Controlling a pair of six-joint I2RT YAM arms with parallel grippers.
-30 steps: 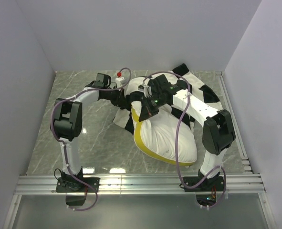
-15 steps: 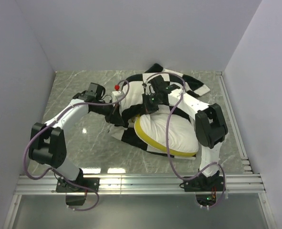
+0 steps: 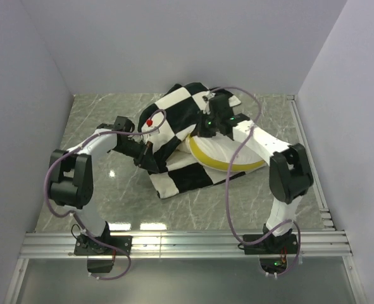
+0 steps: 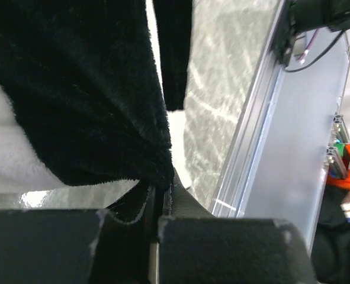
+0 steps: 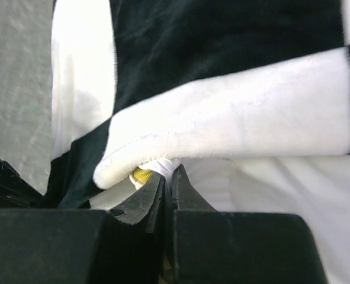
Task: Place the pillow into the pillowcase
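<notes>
The black-and-white checkered pillowcase lies mostly under and behind the cream pillow, whose yellow band shows on the right. My left gripper is at the case's left edge, shut on a fold of black pillowcase plush that runs into the left gripper. My right gripper sits at the top of the pillow, under the case's rim. In the right wrist view the right gripper is shut on a white corner of the pillow beside a yellow bit, under the pillowcase.
Marble tabletop with white walls on three sides. An aluminium rail runs along the near edge, and another rail along the right side. Purple cables loop off both arms.
The pillowcase has been spread out beside the pillow, which has slid back and right. My left gripper has closed on the case's edge and moved down-left. The right gripper stays shut.
</notes>
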